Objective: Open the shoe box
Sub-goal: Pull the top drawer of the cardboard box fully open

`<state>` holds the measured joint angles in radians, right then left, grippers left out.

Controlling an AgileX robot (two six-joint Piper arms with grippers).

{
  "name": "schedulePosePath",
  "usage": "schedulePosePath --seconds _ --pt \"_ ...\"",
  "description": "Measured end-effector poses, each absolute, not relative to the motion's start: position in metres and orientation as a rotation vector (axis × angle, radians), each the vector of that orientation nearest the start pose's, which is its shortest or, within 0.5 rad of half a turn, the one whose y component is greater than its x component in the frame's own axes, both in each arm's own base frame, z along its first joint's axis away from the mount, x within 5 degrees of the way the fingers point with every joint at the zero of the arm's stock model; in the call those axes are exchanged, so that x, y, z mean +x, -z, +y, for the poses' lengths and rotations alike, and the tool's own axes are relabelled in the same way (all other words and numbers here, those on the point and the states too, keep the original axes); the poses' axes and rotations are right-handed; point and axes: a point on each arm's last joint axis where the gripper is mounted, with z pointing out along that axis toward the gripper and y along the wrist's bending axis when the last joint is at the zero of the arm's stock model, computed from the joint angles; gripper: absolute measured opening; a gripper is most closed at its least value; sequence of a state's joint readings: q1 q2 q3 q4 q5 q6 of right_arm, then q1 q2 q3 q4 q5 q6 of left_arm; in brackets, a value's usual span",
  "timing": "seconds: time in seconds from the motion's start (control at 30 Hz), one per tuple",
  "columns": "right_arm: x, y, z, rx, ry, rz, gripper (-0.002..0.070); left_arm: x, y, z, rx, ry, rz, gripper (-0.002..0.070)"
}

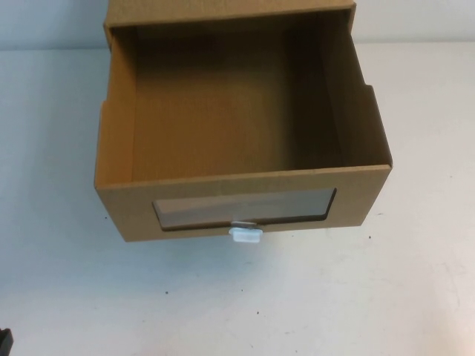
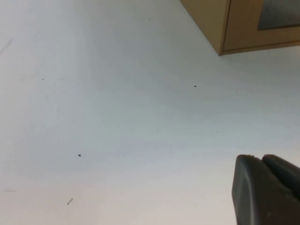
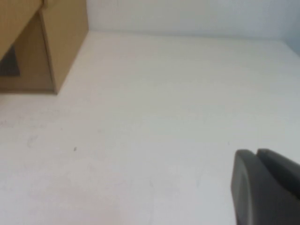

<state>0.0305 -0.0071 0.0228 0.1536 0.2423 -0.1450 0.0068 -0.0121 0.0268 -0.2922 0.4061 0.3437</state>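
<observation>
We see a brown cardboard shoe box [image 1: 133, 208] sitting on the white table [image 1: 386, 297]. It is at the far middle of the table. The box is made like a drawer. The inside part is pulled out toward us, and its back end sits under the outer cover [image 1: 223, 9]. We can look right down into it, and the brown floor inside is bare. The front wall faces us. It has a long see-through window [image 1: 245, 208]. Just under the window, a small white pull tab [image 1: 245, 236] sticks out.

Our left gripper [image 2: 261, 161] is low over the bare table. It is near the front left corner of the box but does not touch it. Its two dark fingers are pressed together, and they hold nothing.

Our right gripper [image 3: 257, 154] is low over the table on the other side. It is off from the front right corner of the box. Its fingers are squeezed together too, with nothing between them.

A few tiny dark specks [image 2: 79, 155] lie on the table.
</observation>
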Motion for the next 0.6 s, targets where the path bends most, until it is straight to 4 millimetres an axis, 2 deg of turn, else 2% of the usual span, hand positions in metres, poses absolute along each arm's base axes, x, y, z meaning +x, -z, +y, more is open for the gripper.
schedulePosePath --seconds 0.13,0.6 --pt "0.0533 -0.1751 0.0054 -0.052 -0.063 1.841 -0.0013 0.0516 -0.1699 -0.0100 0.141 0.052 1.882 -0.0005" --pt "0.0530 -0.1740 0.0053 -0.052 -0.062 1.853 -0.0013 0.0516 -0.1699 -0.0100 0.141 0.052 1.882 -0.0005"
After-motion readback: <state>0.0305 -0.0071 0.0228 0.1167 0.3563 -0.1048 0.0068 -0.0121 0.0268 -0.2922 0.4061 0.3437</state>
